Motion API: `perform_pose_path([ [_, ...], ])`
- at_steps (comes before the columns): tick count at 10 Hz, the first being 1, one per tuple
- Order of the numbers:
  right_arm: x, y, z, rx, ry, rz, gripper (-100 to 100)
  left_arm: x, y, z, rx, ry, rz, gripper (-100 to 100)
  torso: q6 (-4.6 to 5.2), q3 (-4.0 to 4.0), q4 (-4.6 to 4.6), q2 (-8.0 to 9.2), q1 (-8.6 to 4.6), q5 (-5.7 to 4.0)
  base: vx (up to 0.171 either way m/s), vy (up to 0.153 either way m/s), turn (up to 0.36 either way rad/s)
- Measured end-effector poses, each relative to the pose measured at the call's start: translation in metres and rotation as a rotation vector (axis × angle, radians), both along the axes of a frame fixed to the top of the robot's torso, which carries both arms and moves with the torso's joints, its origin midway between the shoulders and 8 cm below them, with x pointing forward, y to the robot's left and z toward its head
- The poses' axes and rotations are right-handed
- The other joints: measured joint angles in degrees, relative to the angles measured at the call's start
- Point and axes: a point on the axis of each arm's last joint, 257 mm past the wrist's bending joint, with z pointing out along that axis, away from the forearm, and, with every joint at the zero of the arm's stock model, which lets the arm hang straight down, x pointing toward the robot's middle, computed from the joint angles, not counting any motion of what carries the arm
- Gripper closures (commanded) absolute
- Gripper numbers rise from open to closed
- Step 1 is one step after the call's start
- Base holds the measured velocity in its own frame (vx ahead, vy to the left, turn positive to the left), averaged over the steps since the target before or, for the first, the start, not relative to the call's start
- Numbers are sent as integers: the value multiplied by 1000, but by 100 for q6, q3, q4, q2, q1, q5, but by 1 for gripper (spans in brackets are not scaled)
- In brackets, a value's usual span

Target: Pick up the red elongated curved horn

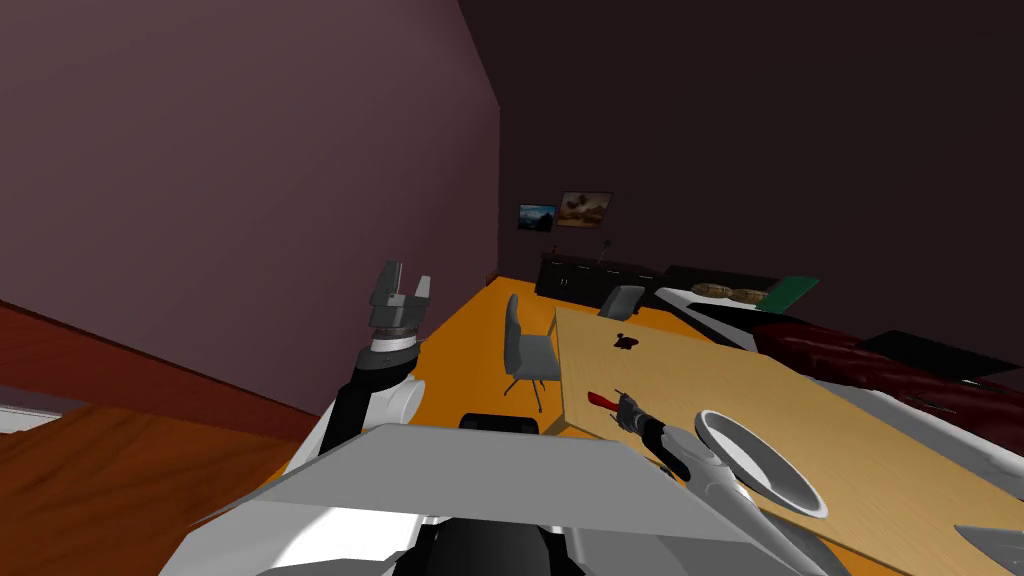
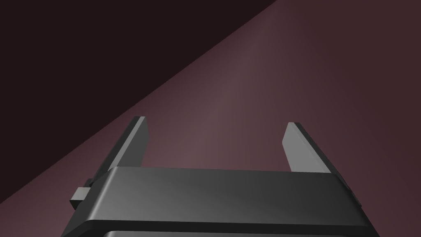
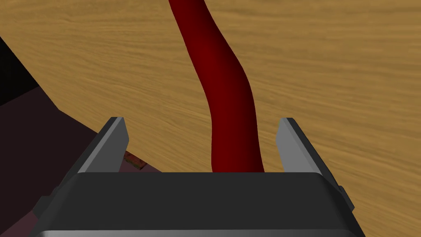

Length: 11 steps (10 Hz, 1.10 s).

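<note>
The dark red curved horn lies on the wooden table, running between the open fingers of my right gripper and away past them. The fingers stand either side of its thick end without touching it. In the head view the horn lies near the table's near corner, with the right gripper at its end. My left gripper is raised beside my chest, away from the table, fingers open and holding nothing.
A white ring-shaped dish lies on the table beside my right forearm. A small dark object sits farther along the table. A grey chair stands at the table's left edge. A dark cabinet is at the far wall.
</note>
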Motion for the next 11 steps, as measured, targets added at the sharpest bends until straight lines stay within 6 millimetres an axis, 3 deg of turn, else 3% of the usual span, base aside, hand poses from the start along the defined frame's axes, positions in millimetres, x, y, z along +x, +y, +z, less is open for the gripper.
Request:
perform_pose_path([
  [4, 19, 28, -6, 16, 6, 100, -100, 0, 0, 0, 0, 0, 0, 0, 3, -4, -2, -8, 6, 0, 91, 38, -300],
  [6, 22, 35, -8, 17, 20, 135, -100, 0, 0, 0, 0, 0, 0, 0, -14, 1, -1, 3, -7, -15, 23, 12, -3],
  [7, 22, 36, -9, 17, 21, 139, 100, 0, 0, 0, 0, 0, 0, 0, -13, 5, 1, 11, -16, -18, 0, 0, 0],
  [11, 22, 35, -8, 13, 21, 142, 100, 0, 0, 0, 0, 0, 0, 0, -7, 9, 2, 18, -26, -26, 1, 0, 3],
])
